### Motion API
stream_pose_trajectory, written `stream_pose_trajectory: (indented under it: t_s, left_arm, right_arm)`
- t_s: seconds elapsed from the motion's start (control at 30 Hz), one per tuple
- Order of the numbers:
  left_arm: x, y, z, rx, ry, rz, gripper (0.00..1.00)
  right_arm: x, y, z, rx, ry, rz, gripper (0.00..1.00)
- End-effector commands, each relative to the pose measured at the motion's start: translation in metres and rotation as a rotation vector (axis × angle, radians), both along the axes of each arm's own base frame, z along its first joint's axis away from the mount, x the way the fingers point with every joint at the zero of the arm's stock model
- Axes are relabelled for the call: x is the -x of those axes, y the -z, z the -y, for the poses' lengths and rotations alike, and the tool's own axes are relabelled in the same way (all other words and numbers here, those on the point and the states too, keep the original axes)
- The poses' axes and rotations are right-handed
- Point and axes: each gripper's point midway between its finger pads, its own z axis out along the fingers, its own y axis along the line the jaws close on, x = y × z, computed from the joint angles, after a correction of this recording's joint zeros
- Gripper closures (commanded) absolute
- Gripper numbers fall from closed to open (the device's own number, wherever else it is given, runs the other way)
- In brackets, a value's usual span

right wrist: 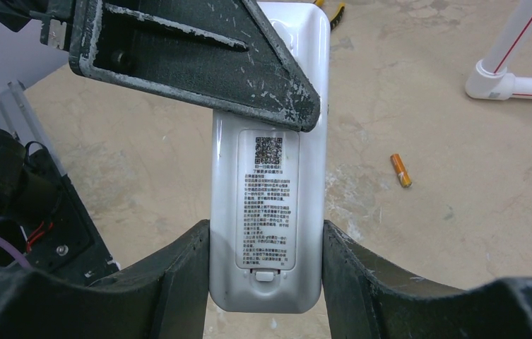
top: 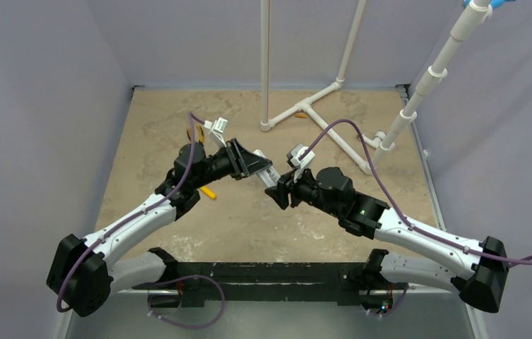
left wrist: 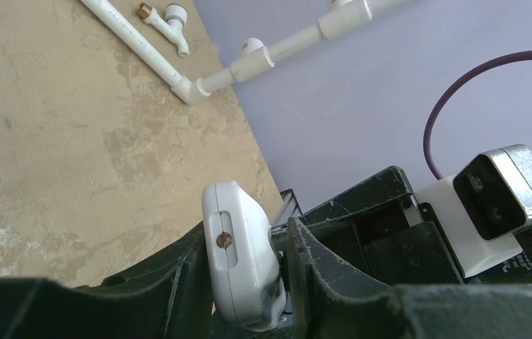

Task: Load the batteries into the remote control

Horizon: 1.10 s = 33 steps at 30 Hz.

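The white remote control [top: 268, 174] is held in the air between both grippers. In the right wrist view its back [right wrist: 266, 205] faces the camera, with a printed label cover and latch in place. My right gripper [right wrist: 266, 236] is shut on its lower end. My left gripper [top: 256, 164] is open around the other end, with one finger [right wrist: 199, 56] lying across the back. In the left wrist view the remote's end face [left wrist: 238, 247] sits between my left fingers [left wrist: 178, 282]. One orange battery [right wrist: 400, 170] lies on the table beyond the remote.
White pipe framework [top: 319, 113] stands at the back, with a tilted pipe [top: 418, 99] at the right. Yellow pliers handles [top: 196, 133] lie behind the left arm. A small orange piece [top: 208, 192] lies under the left arm. Purple walls enclose the tan table [top: 249, 226].
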Motion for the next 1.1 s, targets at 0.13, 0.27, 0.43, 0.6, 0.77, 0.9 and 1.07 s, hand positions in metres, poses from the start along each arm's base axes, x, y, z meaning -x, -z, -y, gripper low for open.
stream_pose_trajectory:
  t_s: [0.13, 0.27, 0.43, 0.6, 0.77, 0.9, 1.07]
  left_arm:
    - [0.002, -0.027, -0.005, 0.038, -0.023, 0.075, 0.62]
    - [0.002, -0.027, -0.006, 0.032, -0.032, 0.077, 0.64]
    - [0.002, -0.026, -0.006, 0.029, -0.033, 0.073, 0.72]
    - [0.002, -0.026, -0.005, 0.029, -0.024, 0.077, 1.0]
    - [0.003, -0.024, -0.009, -0.01, -0.023, 0.095, 1.0]
    - [0.009, -0.029, -0.015, -0.028, -0.002, 0.149, 1.0]
    - [0.029, -0.043, -0.01, -0.032, 0.126, 0.28, 1.0]
  right_arm:
    - [-0.001, -0.02, -0.005, -0.047, -0.011, 0.035, 1.0]
    - [-0.001, -0.019, -0.005, -0.043, -0.012, 0.033, 1.0]
    - [0.0, -0.019, -0.005, -0.046, -0.017, 0.033, 1.0]
    - [0.001, -0.021, -0.006, -0.054, -0.028, 0.039, 0.89]
    - [0.003, -0.038, 0.002, -0.081, -0.025, 0.102, 0.21]
    - [0.01, -0.056, 0.015, -0.097, -0.045, 0.198, 0.11]
    - [0.021, -0.071, 0.026, -0.112, -0.097, 0.351, 0.06]
